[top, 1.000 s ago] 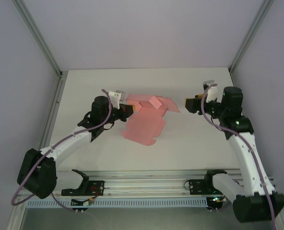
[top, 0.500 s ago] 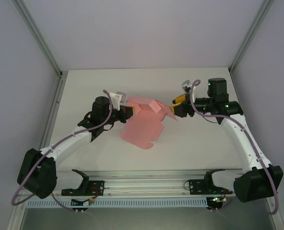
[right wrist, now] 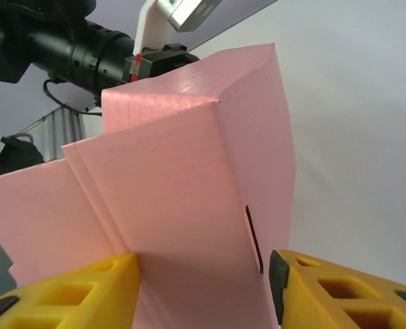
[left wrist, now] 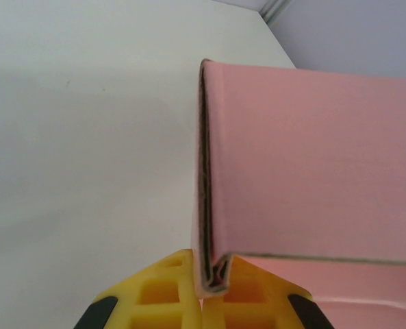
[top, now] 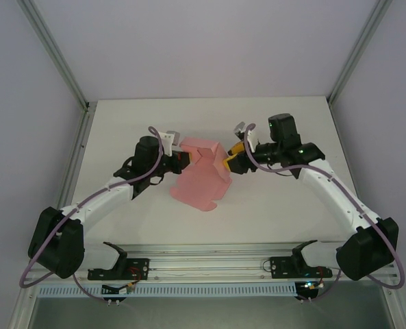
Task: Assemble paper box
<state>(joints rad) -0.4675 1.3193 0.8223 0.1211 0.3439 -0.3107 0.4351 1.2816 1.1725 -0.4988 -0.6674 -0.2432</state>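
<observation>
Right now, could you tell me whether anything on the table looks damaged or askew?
Nothing looks damaged. The paper box is merely half folded: one panel hangs above the table, left fingers pinch a doubled edge, right fingers straddle the raised part.

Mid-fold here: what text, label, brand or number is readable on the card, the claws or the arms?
No text can be read anywhere.
Paper box: plain pink card, no print on the faces shown.
Left claw and right claw: plain yellow fingers, no markings.
Arms: any labels are too small to read from the top view.
</observation>
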